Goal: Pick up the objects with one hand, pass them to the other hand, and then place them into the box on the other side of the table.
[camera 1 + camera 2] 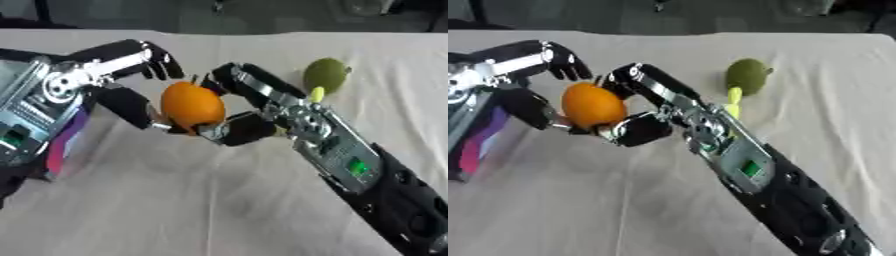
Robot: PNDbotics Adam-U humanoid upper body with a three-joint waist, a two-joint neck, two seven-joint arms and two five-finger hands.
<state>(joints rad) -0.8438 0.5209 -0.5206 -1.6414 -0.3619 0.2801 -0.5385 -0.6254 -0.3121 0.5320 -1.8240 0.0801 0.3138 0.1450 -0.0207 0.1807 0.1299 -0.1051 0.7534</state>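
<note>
Orange fruit point(192, 106) is up off the table right now, hanging in mid-air between my two hands at the handover point; biggest thing I've got is the table point(219, 200) itself, draped in a pale cloth and filling the view; next, my right arm comes in from the lower right, and the right hand point(249, 107) has its fingers curled over the top of the orange while the thumb closes in from below, so that hand is gripping the fruit; my left hand point(118, 82) reaches in from the left, fingers arched above the orange and thumb pressing its lower left side, so I'm touching it from both sides at once; a box point(66, 145) with a pink-purple side sits low at the left edge, partly behind my left arm; smaller, a green fruit point(747, 75) lies on the cloth beyond my right wrist, well apart from the orange.
</note>
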